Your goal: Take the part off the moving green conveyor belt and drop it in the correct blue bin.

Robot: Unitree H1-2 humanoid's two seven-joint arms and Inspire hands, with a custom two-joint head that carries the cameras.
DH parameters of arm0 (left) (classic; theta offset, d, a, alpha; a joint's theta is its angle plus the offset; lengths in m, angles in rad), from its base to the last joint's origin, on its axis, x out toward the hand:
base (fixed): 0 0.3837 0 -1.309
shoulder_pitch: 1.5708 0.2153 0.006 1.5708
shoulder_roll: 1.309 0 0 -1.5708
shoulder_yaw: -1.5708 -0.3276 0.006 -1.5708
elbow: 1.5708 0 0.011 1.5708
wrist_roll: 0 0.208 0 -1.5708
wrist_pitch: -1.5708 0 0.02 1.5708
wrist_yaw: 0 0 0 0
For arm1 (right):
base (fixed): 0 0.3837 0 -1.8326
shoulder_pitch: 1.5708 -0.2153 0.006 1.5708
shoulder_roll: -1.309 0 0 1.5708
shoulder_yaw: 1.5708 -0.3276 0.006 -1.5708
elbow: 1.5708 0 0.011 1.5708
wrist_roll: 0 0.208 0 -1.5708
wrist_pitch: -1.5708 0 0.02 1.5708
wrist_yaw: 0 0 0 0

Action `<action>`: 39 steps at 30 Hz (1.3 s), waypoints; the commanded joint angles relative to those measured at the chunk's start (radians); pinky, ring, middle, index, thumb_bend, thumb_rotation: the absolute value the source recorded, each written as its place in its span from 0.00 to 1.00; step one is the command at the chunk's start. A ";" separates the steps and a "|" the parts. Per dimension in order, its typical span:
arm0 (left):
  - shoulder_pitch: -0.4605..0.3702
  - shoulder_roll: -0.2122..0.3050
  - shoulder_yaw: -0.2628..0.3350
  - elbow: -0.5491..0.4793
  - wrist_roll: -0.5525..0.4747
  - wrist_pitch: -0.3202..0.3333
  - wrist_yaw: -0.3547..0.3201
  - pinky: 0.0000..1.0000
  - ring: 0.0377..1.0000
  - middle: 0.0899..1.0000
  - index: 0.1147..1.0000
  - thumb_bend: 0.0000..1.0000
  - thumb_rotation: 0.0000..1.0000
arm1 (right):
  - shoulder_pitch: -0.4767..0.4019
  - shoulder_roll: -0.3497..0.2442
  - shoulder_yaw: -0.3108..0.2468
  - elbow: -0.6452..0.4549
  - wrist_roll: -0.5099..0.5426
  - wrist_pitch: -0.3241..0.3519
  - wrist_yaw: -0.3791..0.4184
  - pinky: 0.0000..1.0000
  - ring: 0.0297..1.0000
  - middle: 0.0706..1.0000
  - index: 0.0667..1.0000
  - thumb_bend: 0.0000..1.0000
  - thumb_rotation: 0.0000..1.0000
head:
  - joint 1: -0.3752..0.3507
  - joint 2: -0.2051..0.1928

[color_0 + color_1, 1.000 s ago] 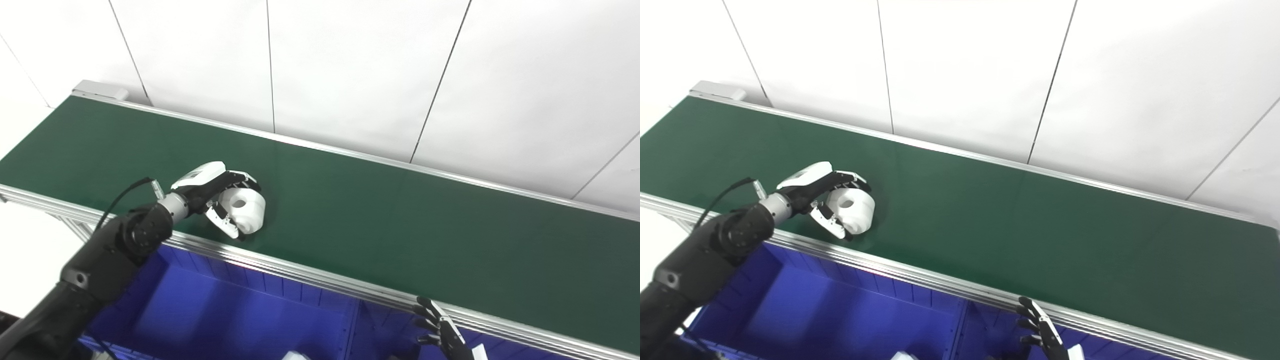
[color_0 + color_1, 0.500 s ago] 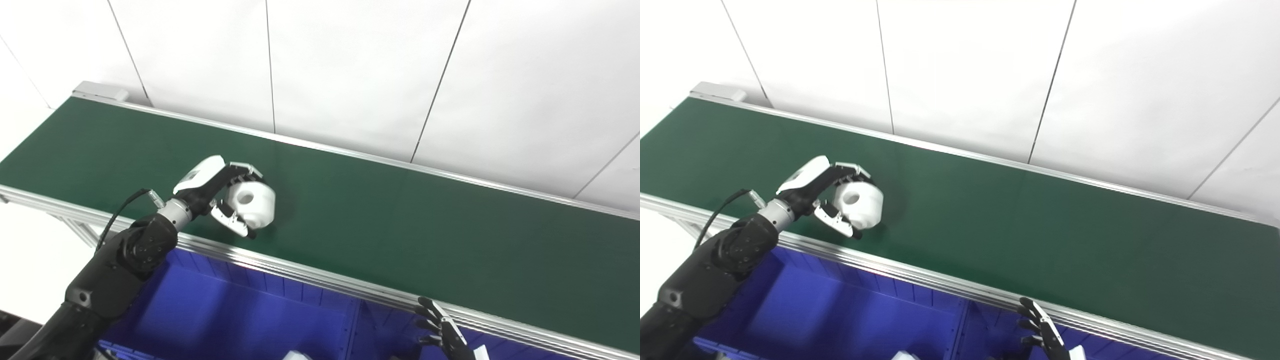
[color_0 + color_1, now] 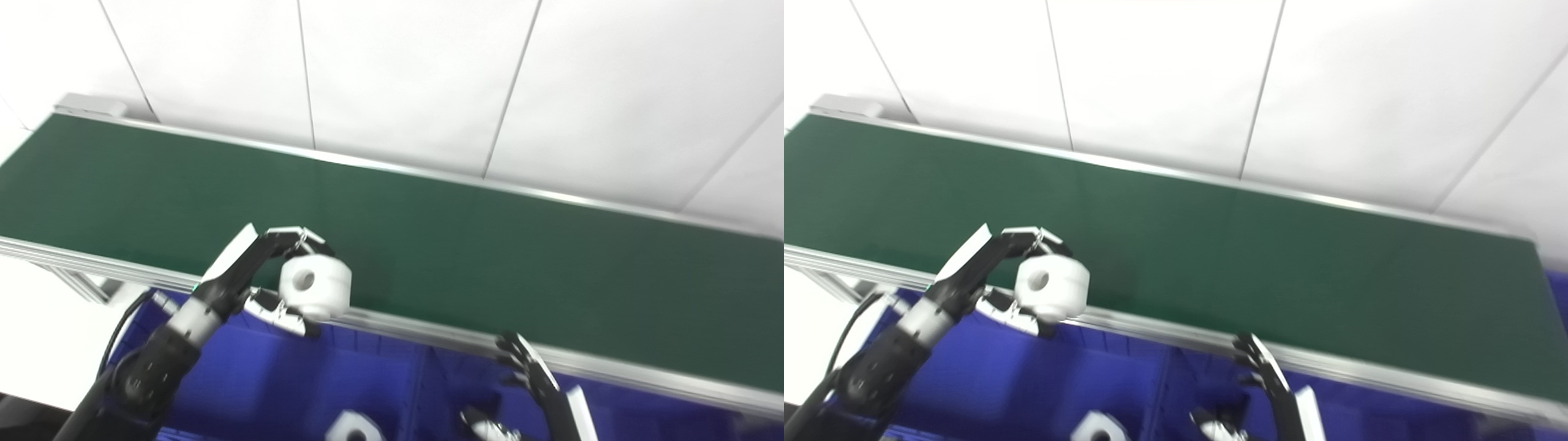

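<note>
Since the earlier frames, the white part [image 3: 315, 286] has been lifted off the green conveyor belt [image 3: 490, 257] and carried toward the lower edge of the frame; the whole picture has also shifted, so the camera has moved as well. The part, a short white cylinder with a round hole in its face, is now held by the left hand [image 3: 269, 275] in the lower left of centre, at the belt's near aluminium rail [image 3: 429, 331] and just above the blue bin [image 3: 257, 380]. The fingers [image 3: 288, 236] are curled over the top of the part and the thumb is pressed against it from below, so the part is firmly gripped. A second white part [image 3: 352, 427] is seen lying in the bin at the bottom edge, next to a divider wall [image 3: 419, 392]. The right hand [image 3: 533, 380] is seen at the lower right of centre, below the rail, with its fingers spread apart and nothing held. White wall panels [image 3: 398, 73] fill the upper part of the frame.
</note>
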 commanded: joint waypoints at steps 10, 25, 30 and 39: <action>0.035 0.048 -0.096 -0.112 0.193 0.175 -0.135 0.46 0.40 0.45 0.46 0.50 0.00 | 0.000 0.018 0.002 -0.112 -0.011 0.073 0.032 0.68 0.79 0.84 0.89 0.63 0.39 | -0.015 0.054; 0.021 0.077 -0.156 -0.179 0.391 0.363 -0.218 0.86 0.97 1.00 0.91 0.77 0.19 | 0.002 0.022 0.000 -0.125 -0.008 0.088 0.040 0.68 0.79 0.84 0.90 0.64 0.40 | -0.014 0.051; 0.034 0.063 -0.132 -0.172 0.257 0.269 -0.184 0.83 0.95 1.00 0.94 0.78 0.25 | 0.005 0.025 0.002 -0.125 -0.005 0.089 0.042 0.68 0.79 0.85 0.89 0.64 0.39 | -0.032 0.047; 0.067 -0.016 -0.132 -0.207 -0.001 0.209 -0.192 0.90 0.97 1.00 0.96 0.73 0.32 | 0.028 0.025 0.010 -0.142 -0.015 0.106 0.047 0.68 0.79 0.84 0.89 0.65 0.38 | -0.100 0.025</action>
